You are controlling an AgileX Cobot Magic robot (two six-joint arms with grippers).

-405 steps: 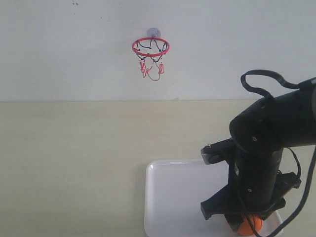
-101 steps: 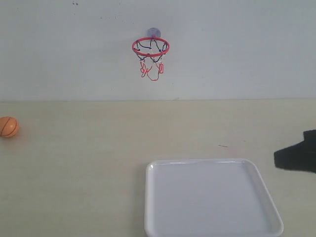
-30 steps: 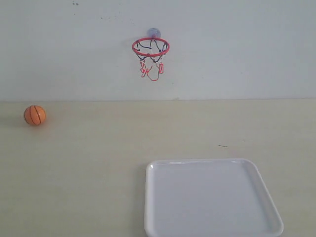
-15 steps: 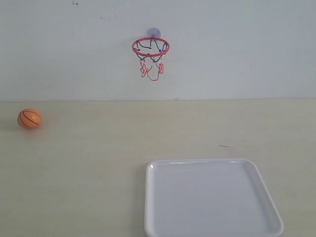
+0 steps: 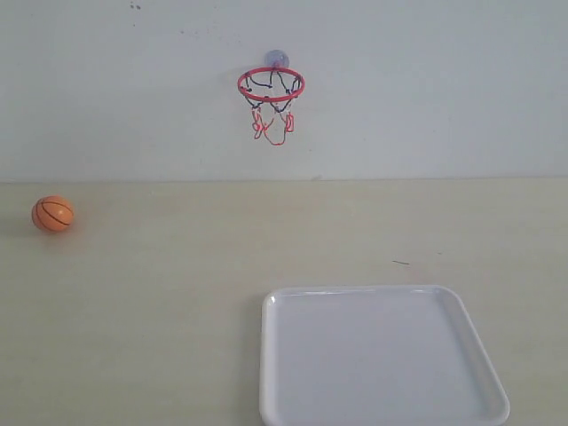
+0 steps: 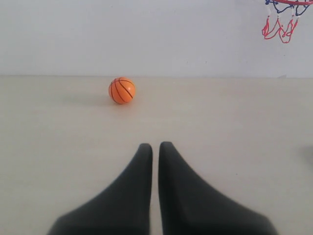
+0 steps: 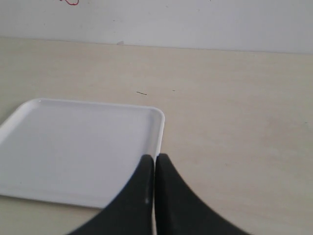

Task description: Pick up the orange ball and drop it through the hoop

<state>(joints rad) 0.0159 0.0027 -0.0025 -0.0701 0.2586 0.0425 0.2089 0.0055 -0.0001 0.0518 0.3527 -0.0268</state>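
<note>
The orange ball (image 5: pixel 52 214) lies on the pale table at the far left, near the wall; the left wrist view shows the orange ball (image 6: pixel 122 90) well ahead of my left gripper (image 6: pixel 155 146), which is shut and empty. The hoop (image 5: pixel 271 85), with its red ring and string net, hangs on the wall above the table's middle; part of the hoop's net (image 6: pixel 279 27) shows in the left wrist view. My right gripper (image 7: pixel 154 158) is shut and empty, in front of the white tray (image 7: pixel 157 128). Neither arm shows in the exterior view.
A white tray (image 5: pixel 275 373) with nothing in it lies on the table at the front right of the exterior view. A small dark mark (image 5: pixel 401 263) sits on the table behind it. The white wall closes the table's far side.
The ball, seen in the right gripper over the tray long ago, now lies at the far left. Over the last second it rolled slightly left and toward the front, then stopped.
</note>
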